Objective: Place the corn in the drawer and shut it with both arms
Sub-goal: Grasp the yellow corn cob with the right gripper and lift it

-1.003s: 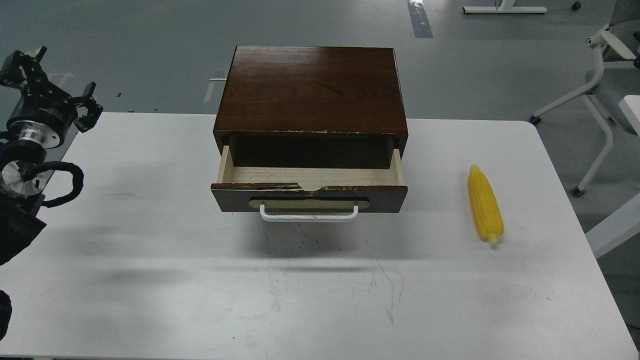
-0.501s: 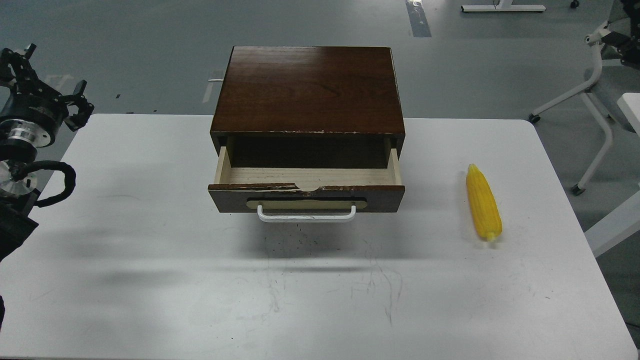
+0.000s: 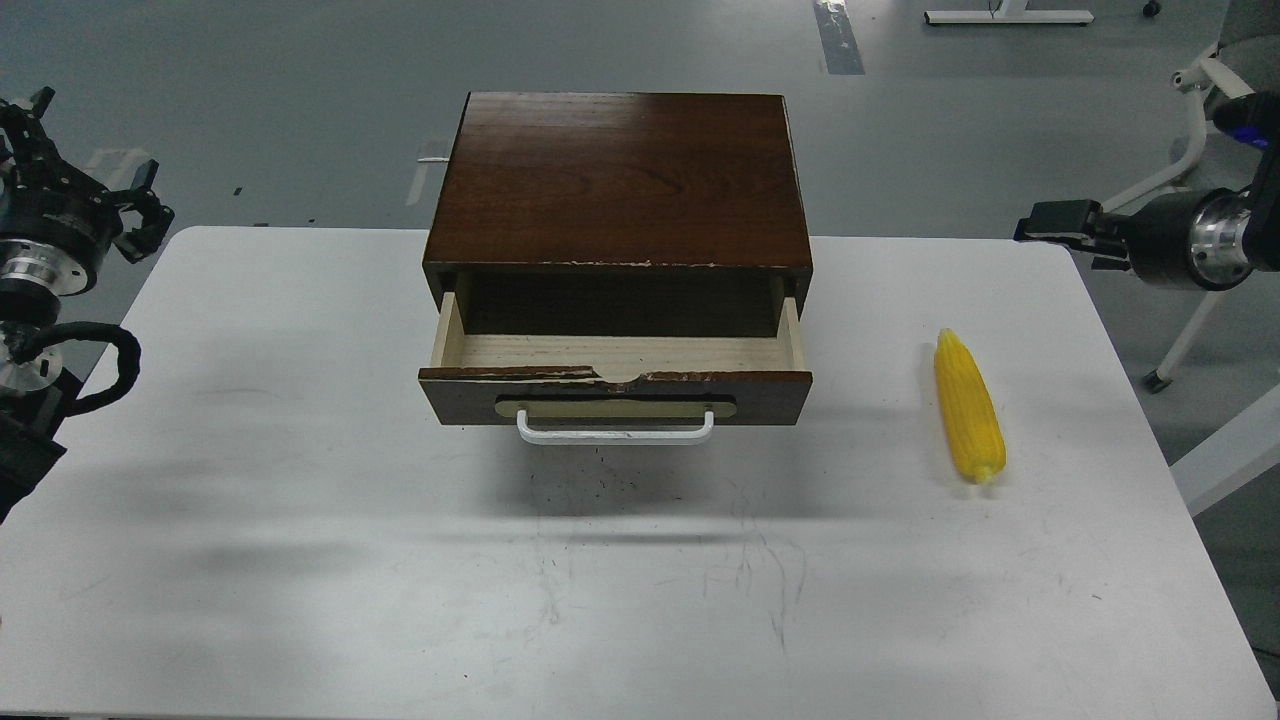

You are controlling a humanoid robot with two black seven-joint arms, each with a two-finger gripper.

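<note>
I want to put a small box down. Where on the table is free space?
Free: the wide table area in front of the drawer, and the left side beside it. Tighter: the right strip, where the corn lies.

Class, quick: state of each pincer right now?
Left pincer: open, holding nothing, beyond the white table's left edge.
Right pincer: cannot be told; seen side-on, nothing visibly held.

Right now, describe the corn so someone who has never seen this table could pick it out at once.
Start at the white table and find the dark brown box with its open drawer in the middle. Look right of the drawer, towards the table's right edge: the corn lies flat there, alone. It is the only bright yellow thing, long, tapered and ribbed with kernels.
</note>
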